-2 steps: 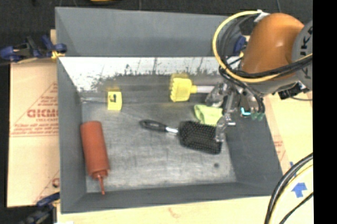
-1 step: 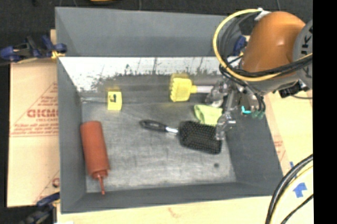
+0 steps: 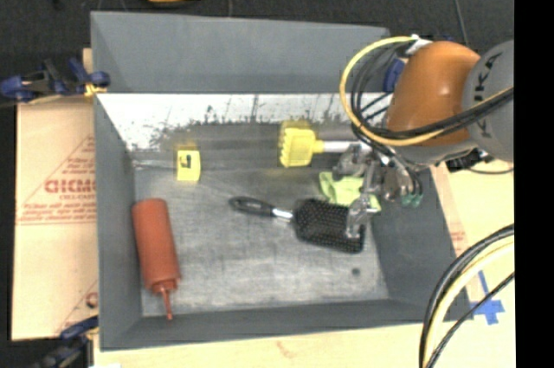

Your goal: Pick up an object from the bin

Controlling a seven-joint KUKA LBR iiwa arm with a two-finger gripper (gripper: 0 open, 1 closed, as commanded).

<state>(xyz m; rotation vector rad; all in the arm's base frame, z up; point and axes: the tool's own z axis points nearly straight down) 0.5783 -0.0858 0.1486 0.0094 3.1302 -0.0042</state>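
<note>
In the camera view, the hand (image 3: 359,215) is low at the right side of the grey metal bin (image 3: 260,54), at the right end of a black oval hairbrush (image 3: 325,225) whose dark handle points left. Whether the hand is spread or pressed together cannot be told. A crumpled light-green piece (image 3: 338,184) lies just behind the brush, beside the hand. Near the back wall lies a yellow ribbed block on a pale handle (image 3: 295,145). A small yellow cube (image 3: 187,164) and a red cylindrical bottle (image 3: 155,245) lie well apart at the left.
</note>
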